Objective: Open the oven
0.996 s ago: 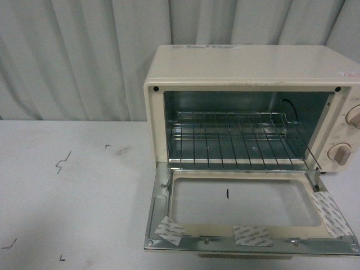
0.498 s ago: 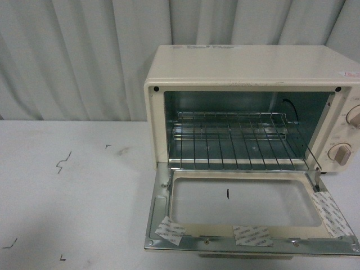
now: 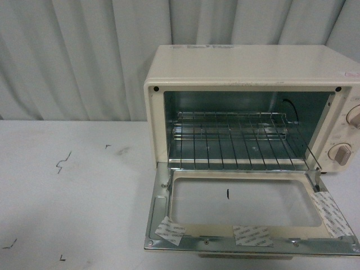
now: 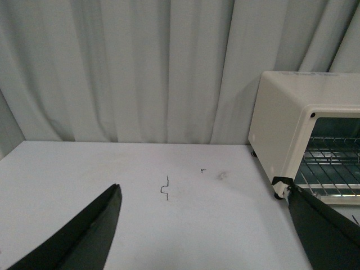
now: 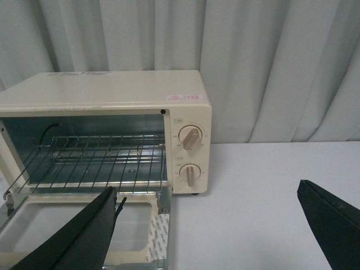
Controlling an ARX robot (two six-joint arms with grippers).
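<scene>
Nothing has shifted across the last second: the front view shows the same scene in all three frames, which I take to mean the opening is finished and the arms have drawn back. Going left to right with the oven [image 3: 253, 112] as the landmark: well to its left, the white counter [image 3: 73, 191] carries only a few small dark scuff marks [image 3: 63, 162]. The left end effector [image 4: 202, 230] hangs over that stretch of counter, its dark fingers [image 4: 84, 236] spread wide apart and holding nothing, the oven's left flank just beyond one of them. The oven itself stands at the right of the counter against the pleated grey curtain [image 3: 84, 56], its door [image 3: 247, 211] dropped flat toward the camera on its hinges, taped at the front edge, with the wire rack [image 3: 236, 140] exposed in the cavity. On the oven's right face sit two round knobs [image 5: 190, 157]. The right end effector [image 5: 214, 225] hovers in front of the open door and the knob panel, also spread apart and empty, touching nothing. Neither arm appears in the front view. Judging by the door lying fully down, the task looks complete.
</scene>
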